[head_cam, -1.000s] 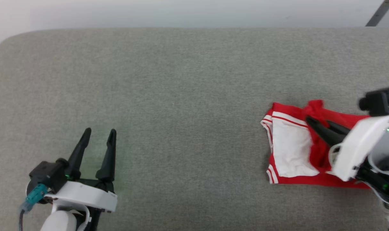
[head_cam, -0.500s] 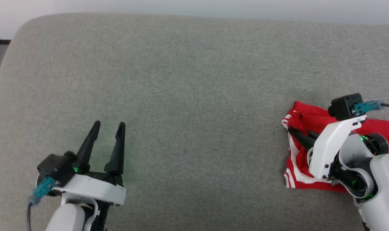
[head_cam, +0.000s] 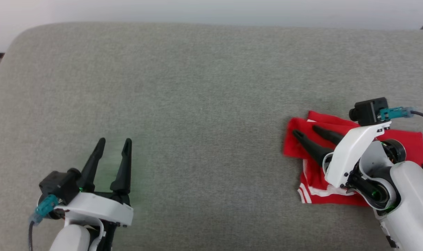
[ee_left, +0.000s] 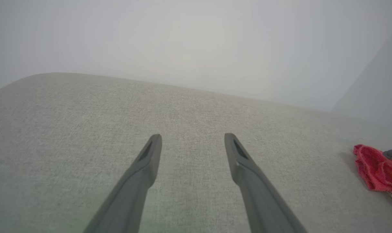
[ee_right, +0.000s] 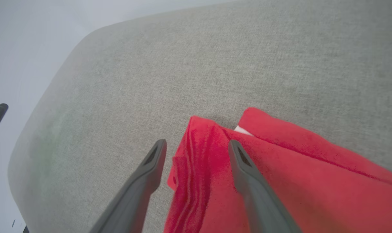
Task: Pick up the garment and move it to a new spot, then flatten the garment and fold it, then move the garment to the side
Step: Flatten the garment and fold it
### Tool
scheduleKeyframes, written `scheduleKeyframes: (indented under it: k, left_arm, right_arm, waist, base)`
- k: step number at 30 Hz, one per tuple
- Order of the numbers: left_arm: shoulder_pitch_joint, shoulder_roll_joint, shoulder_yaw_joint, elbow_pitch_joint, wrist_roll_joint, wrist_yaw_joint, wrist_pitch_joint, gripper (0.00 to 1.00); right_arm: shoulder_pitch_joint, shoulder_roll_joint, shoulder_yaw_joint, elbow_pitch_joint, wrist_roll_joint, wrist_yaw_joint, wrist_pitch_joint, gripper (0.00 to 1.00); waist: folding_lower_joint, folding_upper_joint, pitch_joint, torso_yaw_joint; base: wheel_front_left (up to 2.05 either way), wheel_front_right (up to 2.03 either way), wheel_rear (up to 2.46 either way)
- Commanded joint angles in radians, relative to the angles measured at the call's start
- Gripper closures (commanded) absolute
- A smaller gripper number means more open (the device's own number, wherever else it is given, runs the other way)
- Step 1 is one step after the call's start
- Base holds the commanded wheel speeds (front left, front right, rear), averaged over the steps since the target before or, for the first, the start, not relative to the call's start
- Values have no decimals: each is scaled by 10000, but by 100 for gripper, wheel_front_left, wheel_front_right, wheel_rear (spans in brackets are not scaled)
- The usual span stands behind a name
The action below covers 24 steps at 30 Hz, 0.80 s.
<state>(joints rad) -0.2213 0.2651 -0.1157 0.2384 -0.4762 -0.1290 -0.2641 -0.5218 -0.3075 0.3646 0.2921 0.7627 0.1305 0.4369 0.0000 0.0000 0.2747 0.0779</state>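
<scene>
on my head feed the left end effector (head_cam: 114, 140) sits at the lower left above the grey fabric-covered counter (head_cam: 204, 104), its two dark fingers pointing up the view and spread wide with only bare grey weave between them. its own wrist feed shows the same: the left end effector (ee_left: 192, 136) gapes open over the counter (ee_left: 86, 129) and grips nothing, and a lump of the garment (ee_left: 374, 168) peeks in at the far right edge. the middle of the counter is plain grey cloth. moving right, the garment (head_cam: 410, 148) lies on the counter's right side, well apart from the left arm. it is mostly bright red, with a red flap folded over its left end and white-and-red striped trim along the near left corner. the right end effector (head_cam: 305, 130) hangs over that left end, fingers pointing up and left and standing clearly apart. on the right wrist feed the right end effector (ee_right: 197, 142) is open. one finger sits over the counter (ee_right: 215, 64) just beside the cloth's edge and the other over the red garment (ee_right: 280, 168). i see no cloth pinched between them, though i can't tell whether the tips touch the fabric. a sliver of white shows where two red layers meet.
</scene>
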Motion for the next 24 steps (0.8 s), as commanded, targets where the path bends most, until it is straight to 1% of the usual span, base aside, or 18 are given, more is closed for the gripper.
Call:
scheduleKeyframes:
  k: [1,7,15,19,24]
  left_arm:
    - [61,-21,2,30,-36,-24,5,0]
    - [121,150,-161,263,-75,-24,5,0]
    - [237,382,-324,918,-209,-24,5,0]
    - [427,405,-75,977,-41,-24,5,0]
    - [894,162,670,759,498,-24,5,0]
  right_arm:
    - [-58,-86,69,-14,131,3,-99,0]
    - [-205,-494,61,213,765,5,-934,0]
    - [142,-964,212,692,1359,3,-3057,0]
    - [321,-1240,476,1132,1080,3,-4336,0]
    - [662,-1362,866,1489,815,3,-5746,0]
  waist:
    - [0,0,-176,-215]
    - [0,0,-450,-670]
    - [0,0,-837,-1219]
    - [0,0,-1093,-1448]
    - [0,0,-1496,-1616]
  base:
    - [0,0,0]
    - [0,0,0]
    - [0,0,0]
    - [0,0,0]
    - [0,0,0]
